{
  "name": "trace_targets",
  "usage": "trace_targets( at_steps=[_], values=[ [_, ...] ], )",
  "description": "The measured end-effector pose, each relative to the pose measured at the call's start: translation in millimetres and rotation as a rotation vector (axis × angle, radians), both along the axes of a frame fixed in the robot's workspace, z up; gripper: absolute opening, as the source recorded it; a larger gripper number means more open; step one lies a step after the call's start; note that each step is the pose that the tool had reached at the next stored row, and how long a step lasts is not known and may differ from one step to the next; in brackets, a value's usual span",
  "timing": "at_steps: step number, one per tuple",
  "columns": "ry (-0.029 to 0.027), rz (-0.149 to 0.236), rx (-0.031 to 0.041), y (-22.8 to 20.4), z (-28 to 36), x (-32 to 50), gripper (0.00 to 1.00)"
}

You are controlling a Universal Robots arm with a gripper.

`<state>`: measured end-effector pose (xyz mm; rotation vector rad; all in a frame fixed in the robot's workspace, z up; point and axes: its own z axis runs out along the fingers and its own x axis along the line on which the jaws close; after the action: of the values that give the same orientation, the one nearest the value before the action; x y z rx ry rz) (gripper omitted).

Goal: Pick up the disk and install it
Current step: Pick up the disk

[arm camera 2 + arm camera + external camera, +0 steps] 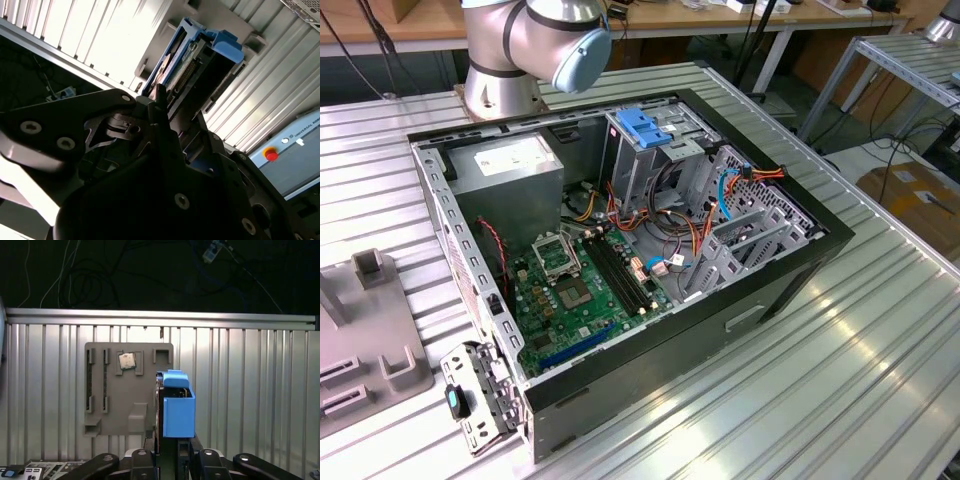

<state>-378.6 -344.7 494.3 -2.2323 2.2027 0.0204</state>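
The disk (178, 412), a metal drive in a bright blue carrier, stands on edge between the fingers of my gripper (175, 452), over the right side of a grey fixture plate (115, 400). In the second wrist view the disk (200, 55) sticks out past the black gripper (165, 102), whose fingers press on its two flat sides. The gripper looks shut on it. The open computer case (620, 250) lies on the table in the exterior view, with a metal drive cage (645, 150) topped by blue clips at its far side.
The grey fixture plate (380, 370) sits at the exterior view's left and carries a small square chip (126, 360). The arm's base (510, 70) stands behind the case. A box with a red button (270, 155) lies beside the ribbed metal table (840, 340).
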Motion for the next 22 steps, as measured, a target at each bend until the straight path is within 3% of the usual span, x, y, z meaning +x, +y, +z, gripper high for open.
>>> trace_targets(
  at_steps=[10, 12, 22],
  values=[
    [-0.0001, 0.0, 0.0, 0.0, -0.1, 23.9, 0.35],
    [-0.0001, 0.0, 0.0004, 0.0, -0.1, 33.2, 0.35],
    [-0.0001, 0.0, 0.0008, 0.0, 0.0, 56.2, 0.35]
  ],
)
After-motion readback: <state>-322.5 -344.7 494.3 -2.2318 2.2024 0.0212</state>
